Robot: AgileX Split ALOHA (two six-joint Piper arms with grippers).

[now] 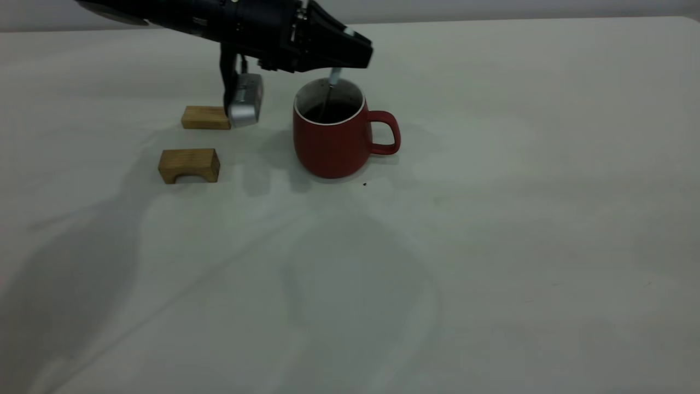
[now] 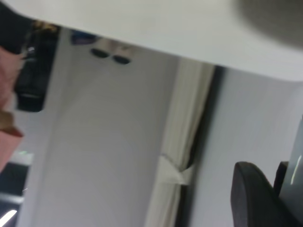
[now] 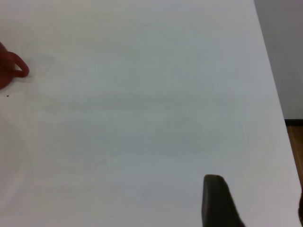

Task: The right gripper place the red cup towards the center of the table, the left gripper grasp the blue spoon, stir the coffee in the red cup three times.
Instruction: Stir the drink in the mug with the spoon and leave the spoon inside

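The red cup [image 1: 333, 145] stands upright on the table [image 1: 492, 219] at mid-left, handle toward the right, with dark coffee [image 1: 331, 112] inside. My left gripper [image 1: 353, 54] hovers just above the cup's rim, shut on the blue spoon [image 1: 334, 76]. The spoon's grey neck dips down into the coffee. In the left wrist view one black finger [image 2: 251, 196] shows beside the pale spoon handle [image 2: 294, 172]. My right gripper [image 3: 258, 201] is open and empty over bare table, far from the cup handle [image 3: 18, 67]; it is outside the exterior view.
Two tan wooden blocks lie left of the cup, a flat one [image 1: 205, 117] behind and an arched one [image 1: 189, 164] in front. A tiny dark speck [image 1: 365, 184] sits by the cup's base. The table's edge [image 3: 277, 94] runs near the right gripper.
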